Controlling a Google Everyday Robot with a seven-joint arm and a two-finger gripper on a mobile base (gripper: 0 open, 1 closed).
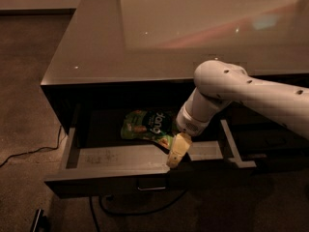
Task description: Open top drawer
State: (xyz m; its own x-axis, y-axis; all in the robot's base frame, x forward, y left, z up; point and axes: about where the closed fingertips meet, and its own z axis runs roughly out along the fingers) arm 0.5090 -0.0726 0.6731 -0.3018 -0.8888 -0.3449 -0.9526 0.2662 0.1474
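Note:
The top drawer (120,178) stands pulled out from under the glossy counter. Its dark front faces the floor side, with a small loop handle (151,186) at the centre. The grey inner tray (111,156) and side rails show. A green snack bag (147,125) lies at the back of the tray. My gripper (176,151) hangs from the white arm over the tray, its yellowish tip just behind the drawer front, right of centre and above the handle.
The counter top (159,33) spreads over the drawer. A black cable (29,151) runs across the carpet at the left and another loops under the drawer (140,209). A dark object (38,220) lies on the floor at the bottom left.

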